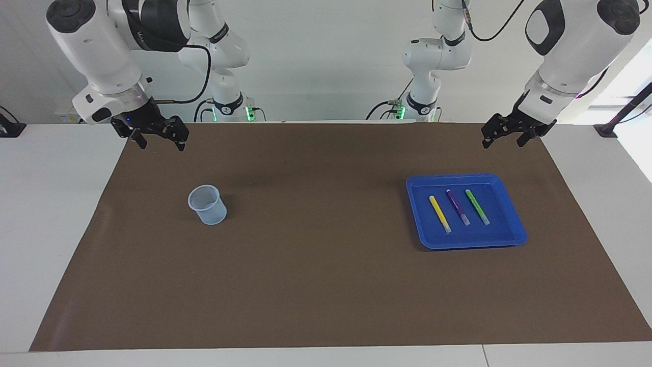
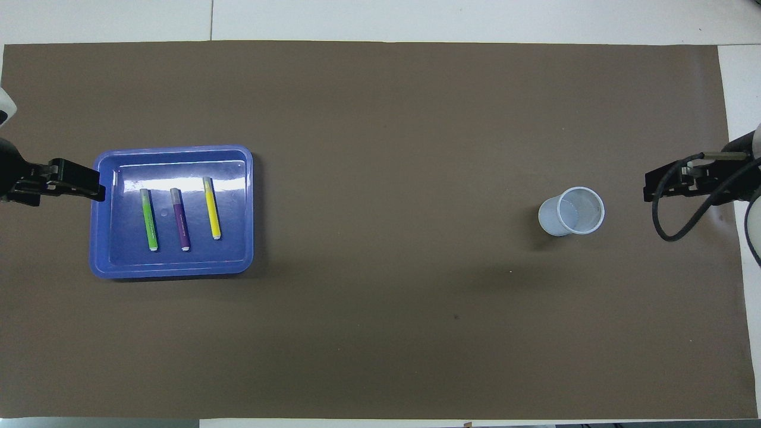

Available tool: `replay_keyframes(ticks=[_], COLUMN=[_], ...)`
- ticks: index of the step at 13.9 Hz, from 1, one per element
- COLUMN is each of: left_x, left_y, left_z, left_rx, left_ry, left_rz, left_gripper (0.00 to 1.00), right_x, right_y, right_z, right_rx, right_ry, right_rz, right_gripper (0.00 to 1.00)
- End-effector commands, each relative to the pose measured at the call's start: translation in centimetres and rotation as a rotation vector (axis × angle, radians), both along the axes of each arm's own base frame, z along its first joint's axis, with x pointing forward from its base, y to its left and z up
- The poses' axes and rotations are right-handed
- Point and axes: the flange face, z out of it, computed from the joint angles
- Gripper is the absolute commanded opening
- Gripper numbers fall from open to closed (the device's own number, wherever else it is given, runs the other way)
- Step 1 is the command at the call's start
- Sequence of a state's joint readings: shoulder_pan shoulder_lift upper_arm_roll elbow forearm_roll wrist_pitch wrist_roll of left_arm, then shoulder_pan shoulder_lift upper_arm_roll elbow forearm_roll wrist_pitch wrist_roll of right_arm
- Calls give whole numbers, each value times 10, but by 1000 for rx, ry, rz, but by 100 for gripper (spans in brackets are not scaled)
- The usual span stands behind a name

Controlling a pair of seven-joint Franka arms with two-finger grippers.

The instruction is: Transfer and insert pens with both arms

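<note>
Three thin marker pens, lying flat side by side in a blue tray [image 1: 513, 216] toward the left arm's end of the worktop, apart from one another and roughly parallel. Yellow pen [image 1: 439, 214] nearest the worktop's middle, set slightly farther from the robots than its neighbours in the overhead view; purple pen [image 1: 458, 207] in the middle; green pen [image 1: 477, 207] nearest the left arm's end. Each slightly slanted, coloured along most of its length, with a pale whitish end pointing away from the robots in the facing view. Caps or tips, perhaps; too small to tell.
</note>
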State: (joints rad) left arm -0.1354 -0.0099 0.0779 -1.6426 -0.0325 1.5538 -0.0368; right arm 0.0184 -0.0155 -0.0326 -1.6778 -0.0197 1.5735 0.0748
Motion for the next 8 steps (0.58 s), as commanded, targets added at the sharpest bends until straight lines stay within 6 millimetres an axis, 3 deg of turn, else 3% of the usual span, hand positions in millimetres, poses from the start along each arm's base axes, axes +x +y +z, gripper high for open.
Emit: replay_keyframes(ticks=[1, 8], left_x=[-3, -5], left_y=[2, 5], left_z=[3, 2], left_rx=[-10, -11], left_ry=[-9, 2], left_rz=[9, 13], left_gripper=[100, 100], right_x=[-5, -5], right_y=[-2, -1], right_z=[2, 2], right_rx=[5, 5], right_ry=[7, 7], right_rz=[15, 16], right_gripper=[100, 100])
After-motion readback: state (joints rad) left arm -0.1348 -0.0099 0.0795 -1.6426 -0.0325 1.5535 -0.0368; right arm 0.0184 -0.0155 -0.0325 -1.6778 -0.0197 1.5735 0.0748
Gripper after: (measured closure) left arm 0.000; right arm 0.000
